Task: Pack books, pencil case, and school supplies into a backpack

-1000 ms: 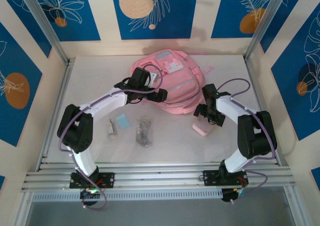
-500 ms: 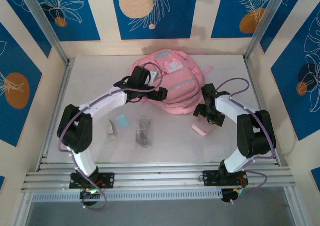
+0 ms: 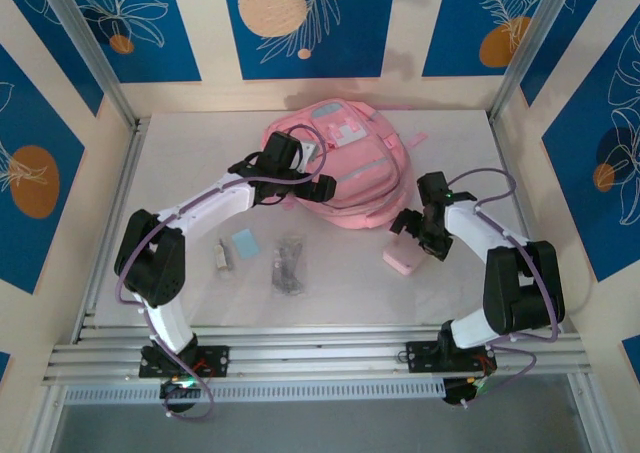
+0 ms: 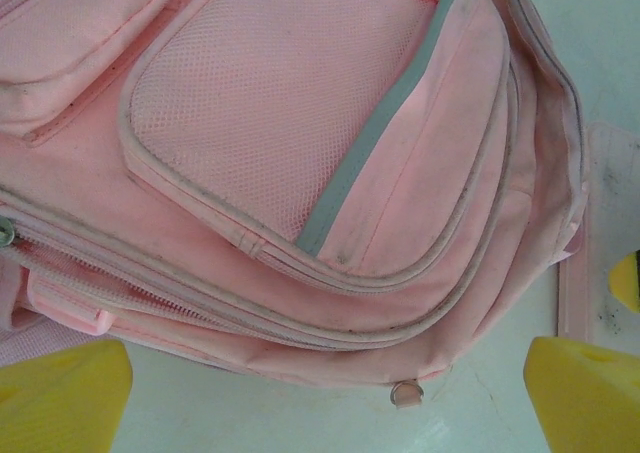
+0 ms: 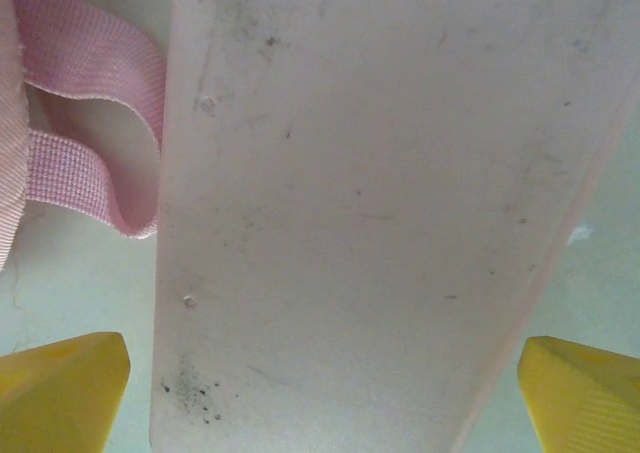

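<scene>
The pink backpack [image 3: 335,168] lies flat at the far middle of the table [image 3: 200,163], front pockets up, and everything else sits around it. The left gripper [image 3: 310,185] hangs over the backpack's near-left edge. From its wrist camera the left gripper [image 4: 325,398] has its yellow fingers [image 4: 60,398] spread wide with nothing between them. Below them are the backpack's [image 4: 300,123] mesh pocket and grey-blue trim.

Just off the backpack's near-right corner lies the pale-pink pencil case [image 3: 401,261], on the table and apart from the bag. The right gripper [image 3: 412,235] is above the end of it that points toward the backpack. In the right wrist view the right gripper [image 5: 320,393] is also opened wide, a yellow finger on each side of the pencil case [image 5: 370,193], with a gap at both sides; it holds nothing. A pink strap [image 5: 100,123] of the backpack loops just beside the pouch.

Nearer than the backpack's left half, well apart from it, lie the school supplies: the clear packet [image 3: 288,265], the light-blue square [image 3: 243,241] and the small white piece [image 3: 221,257], all on the table.
</scene>
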